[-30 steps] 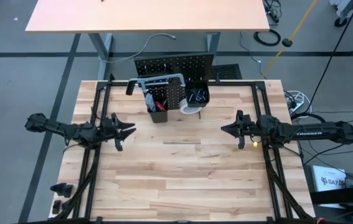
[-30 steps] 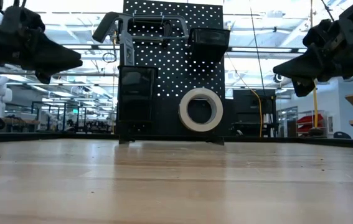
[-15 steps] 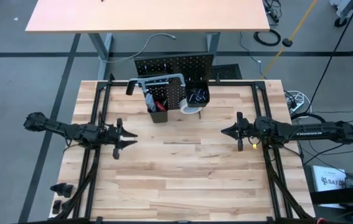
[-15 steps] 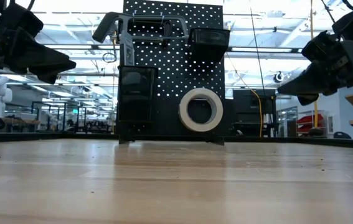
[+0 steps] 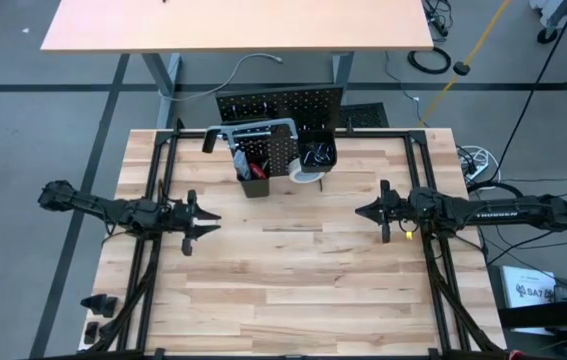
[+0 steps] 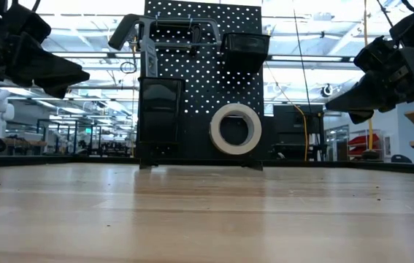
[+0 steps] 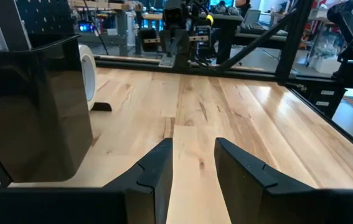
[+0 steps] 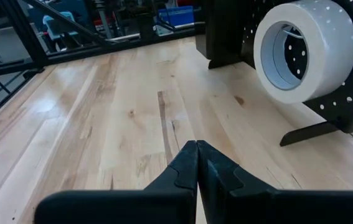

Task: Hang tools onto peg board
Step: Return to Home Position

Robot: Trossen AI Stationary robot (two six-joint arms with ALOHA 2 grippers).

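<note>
Tabletop planks of pale wood (image 5: 293,280) carry an upright black perforated metal peg board (image 6: 201,80) at the middle of the far edge. One dark arm reaches in over the table's left side. Its left gripper (image 5: 203,217) is held above the wood, well apart from the board, and the left wrist view shows its two fingers spread with bare wood between them. The other dark arm mirrors it on the right side. Its right gripper (image 5: 361,211) is also off the surface and empty, with its fingers pressed together tip to tip in the right wrist view.

A grey hacksaw (image 6: 170,25) hangs across the top of the board. Two black rectangular bins are hooked on the board's front: a tall bin (image 6: 161,109) lower on the left and a smaller bin (image 6: 244,50) higher on the right. A white tape roll (image 6: 235,128) hangs on the board below the smaller bin, its hole facing forward, clear of the tabletop. From above, red-handled tools (image 5: 253,165) stand in the tall bin. The smaller bin holds dark tools, possibly pliers, too small to tell.
</note>
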